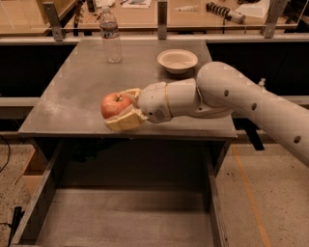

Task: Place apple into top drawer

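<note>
One gripper (121,112) pinches one apple (115,105) (near the table's front edge) above one tabletop.

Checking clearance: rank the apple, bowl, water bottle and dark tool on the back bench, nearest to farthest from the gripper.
1. Apple, held in the gripper near the table's front edge.
2. Water bottle, back left, and bowl, back right: too close to call.
3. Dark tool, on the bench behind the table.

No writing is readable; the label (111,34) on the clear plastic water bottle (112,41), far left, is illegible. The cream two-finger gripper (118,110) grips the round red-orange apple (114,104) at the grey tabletop (77,91)'s near edge.
</note>
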You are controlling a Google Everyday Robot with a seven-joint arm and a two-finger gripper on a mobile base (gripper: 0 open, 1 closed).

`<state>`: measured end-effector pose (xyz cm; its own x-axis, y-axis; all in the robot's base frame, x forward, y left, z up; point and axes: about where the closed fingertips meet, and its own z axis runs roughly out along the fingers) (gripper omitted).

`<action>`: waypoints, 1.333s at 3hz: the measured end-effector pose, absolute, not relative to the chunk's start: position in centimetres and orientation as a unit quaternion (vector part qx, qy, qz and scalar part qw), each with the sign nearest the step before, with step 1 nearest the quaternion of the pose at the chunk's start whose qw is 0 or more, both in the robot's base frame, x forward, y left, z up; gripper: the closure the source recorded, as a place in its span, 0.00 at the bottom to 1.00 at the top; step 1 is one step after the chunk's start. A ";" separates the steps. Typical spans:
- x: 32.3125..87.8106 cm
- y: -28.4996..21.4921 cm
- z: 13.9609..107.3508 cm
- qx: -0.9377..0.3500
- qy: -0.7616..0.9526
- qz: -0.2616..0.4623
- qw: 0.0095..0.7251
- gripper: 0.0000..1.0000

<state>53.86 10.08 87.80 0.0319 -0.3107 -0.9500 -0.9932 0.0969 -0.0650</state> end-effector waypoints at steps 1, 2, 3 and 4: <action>48.2 8.0 87.1 -0.576 0.571 0.395 0.432 1.00; 44.2 6.0 87.4 -0.581 0.571 0.401 0.420 1.00; 41.3 5.1 86.5 -0.586 0.580 0.395 0.406 1.00; 39.5 6.9 82.3 -0.594 0.588 0.391 0.385 1.00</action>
<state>39.50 6.93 82.32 0.0015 -0.3970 -0.9178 -0.9999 -0.0105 0.0029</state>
